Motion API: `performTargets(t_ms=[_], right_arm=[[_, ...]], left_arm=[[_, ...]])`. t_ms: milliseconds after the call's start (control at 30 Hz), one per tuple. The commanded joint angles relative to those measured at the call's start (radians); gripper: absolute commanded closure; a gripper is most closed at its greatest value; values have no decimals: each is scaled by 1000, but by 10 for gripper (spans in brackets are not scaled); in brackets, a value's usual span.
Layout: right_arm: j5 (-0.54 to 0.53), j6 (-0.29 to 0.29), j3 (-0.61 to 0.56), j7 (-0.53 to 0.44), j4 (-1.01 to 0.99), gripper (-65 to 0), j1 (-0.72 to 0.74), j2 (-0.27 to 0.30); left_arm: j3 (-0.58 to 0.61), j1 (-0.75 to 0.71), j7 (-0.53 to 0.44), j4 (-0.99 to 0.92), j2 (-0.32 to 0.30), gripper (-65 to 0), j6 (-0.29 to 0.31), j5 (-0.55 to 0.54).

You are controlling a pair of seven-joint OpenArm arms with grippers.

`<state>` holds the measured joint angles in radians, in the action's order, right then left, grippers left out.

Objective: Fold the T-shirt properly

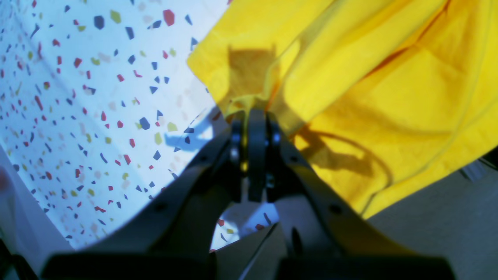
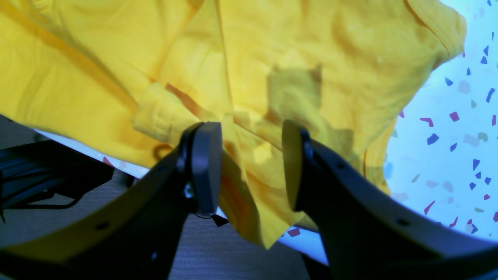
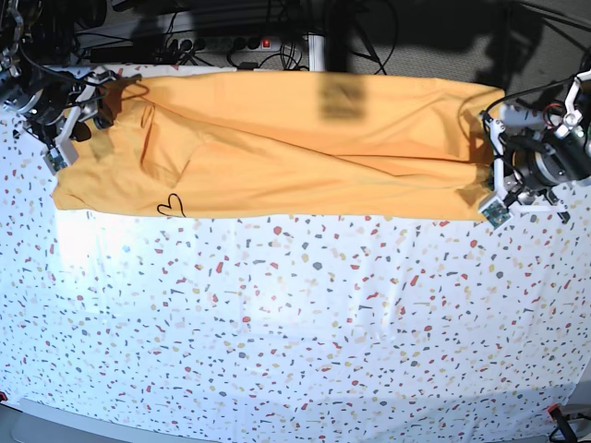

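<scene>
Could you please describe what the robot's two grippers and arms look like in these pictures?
Both the left gripper and right gripper have matte black curved fingers with rounded flat pads and small screw holes. In the base view, the wrists show white brackets, metallic parts and loose black cables.

Open tablecloth point(image 3: 295, 314) below T-shirt point(image 3: 277, 148)
</scene>
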<state>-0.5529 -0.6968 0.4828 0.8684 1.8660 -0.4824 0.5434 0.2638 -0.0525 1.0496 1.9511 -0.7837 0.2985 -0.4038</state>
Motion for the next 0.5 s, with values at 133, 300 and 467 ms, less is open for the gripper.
performTargets(t_ms=[133,300,467], right_arm=[[-8,-1,8,-16,14,-258,3,19],[-41,-1,8,-62,14,-258,10,19],[-139,-1,8,-56,14,-258,68,19]], left_arm=[[-9,-23,-5,12,-17,0,-26,10],[-9,-60,-3,13,-18,0,-26,11],[-9,-66,-3,12,-17,-213,-25,11]])
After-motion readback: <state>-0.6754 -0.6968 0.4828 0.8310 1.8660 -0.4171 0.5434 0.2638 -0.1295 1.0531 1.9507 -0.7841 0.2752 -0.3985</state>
